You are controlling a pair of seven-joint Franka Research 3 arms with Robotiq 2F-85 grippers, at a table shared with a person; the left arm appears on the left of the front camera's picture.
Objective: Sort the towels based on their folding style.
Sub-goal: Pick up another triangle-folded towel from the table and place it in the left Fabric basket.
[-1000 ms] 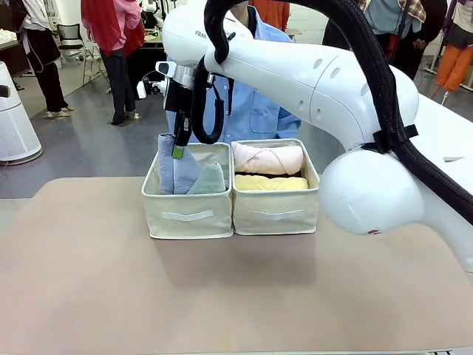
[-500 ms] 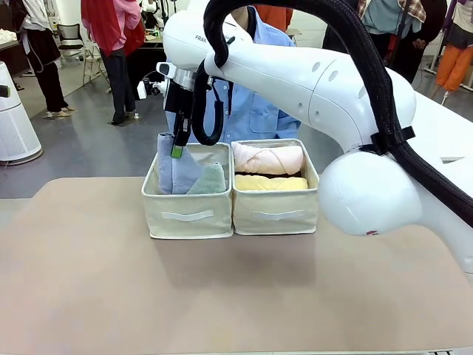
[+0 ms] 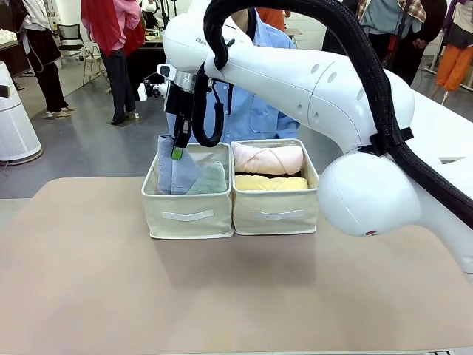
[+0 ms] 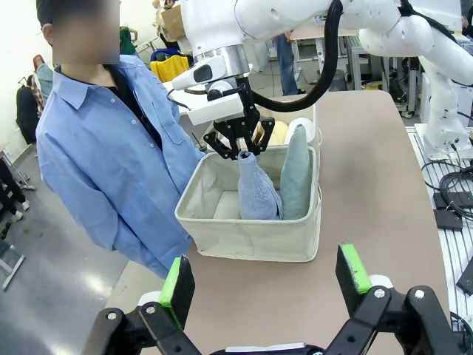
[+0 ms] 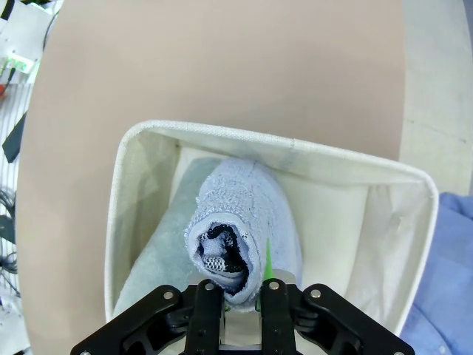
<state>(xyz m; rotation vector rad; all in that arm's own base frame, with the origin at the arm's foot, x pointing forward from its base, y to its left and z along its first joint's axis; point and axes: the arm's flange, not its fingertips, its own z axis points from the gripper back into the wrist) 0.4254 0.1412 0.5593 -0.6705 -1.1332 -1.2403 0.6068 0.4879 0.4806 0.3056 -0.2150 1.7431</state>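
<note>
Since a second ago, our right arm has barely shifted: its wrist sits about as high as before over the left box [image 3: 188, 214], and the blue towel [image 3: 171, 168] stands as it did. We see our right claw [image 3: 177, 151] pressed together on the top corner of that blue towel, pinching the terry between its fingers; in the right wrist view the cloth bunches up right at the fingertips [image 5: 259, 285]. The towel's lower part rests inside the left box, upright, just beside the pale green towel [image 3: 209, 180], which leans against it there.

The right box [image 3: 275, 212], touching the left one, holds the pink towel [image 3: 267, 159] lying behind the yellow towel [image 3: 270, 183], both as rolls.

Our left claw [image 4: 264, 277] is spread wide, nothing between its green pads, hovering over the tan surface [image 3: 222, 288] near the box's side, well apart from the towels.

A person in a blue shirt [image 4: 111, 163] stands at the far side, close behind the boxes.
</note>
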